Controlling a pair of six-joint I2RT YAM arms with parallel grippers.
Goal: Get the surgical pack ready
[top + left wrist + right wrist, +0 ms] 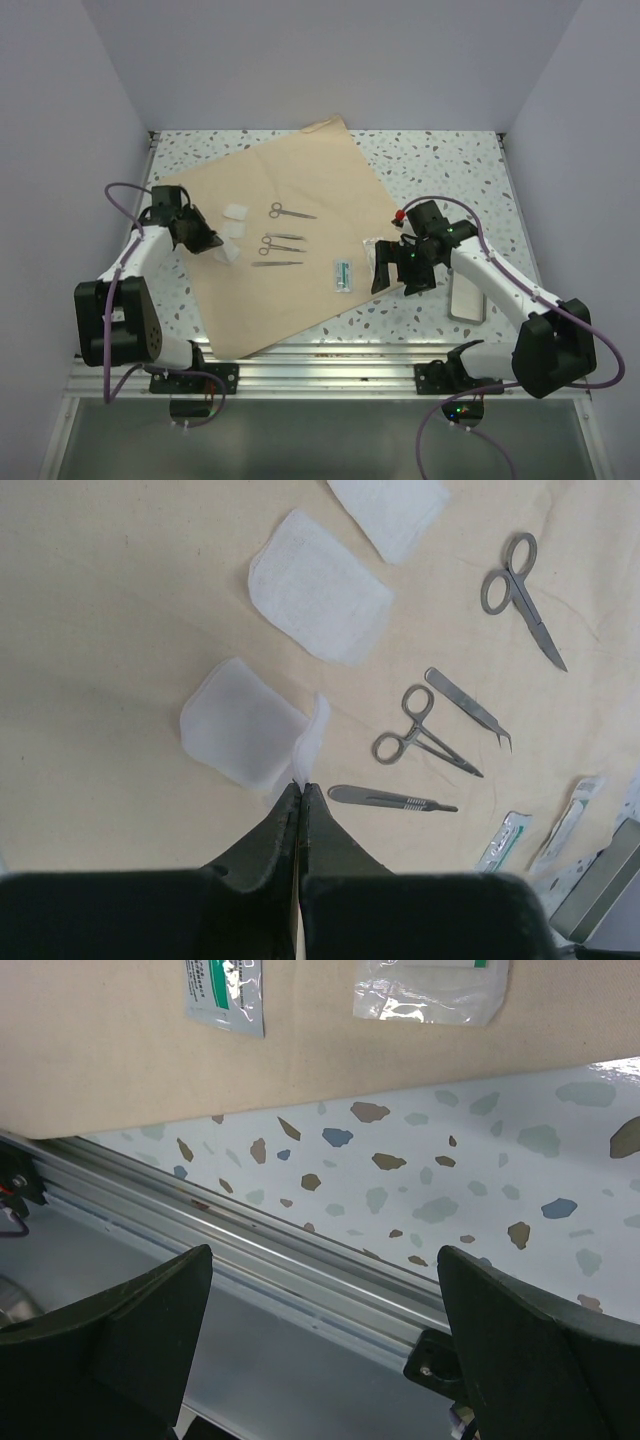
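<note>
The surgical pack's tan wrapping sheet [290,300] lies spread flat across the table, also in the left wrist view [110,610] and the right wrist view [110,1050]. My left gripper [212,243] [300,785] is shut on the lifted edge of a white gauze pad [245,730] [228,252] on the sheet's left part. My right gripper [395,268] [325,1252] is open and empty, above the sheet's right corner.
On the sheet lie two more gauze pads [318,588] [390,510], scissors [520,590], forceps [425,730], tweezers [470,705], a scalpel handle [390,798], a green-printed packet [225,990] and a clear packet [430,990]. A small metal tray [467,297] sits at the right.
</note>
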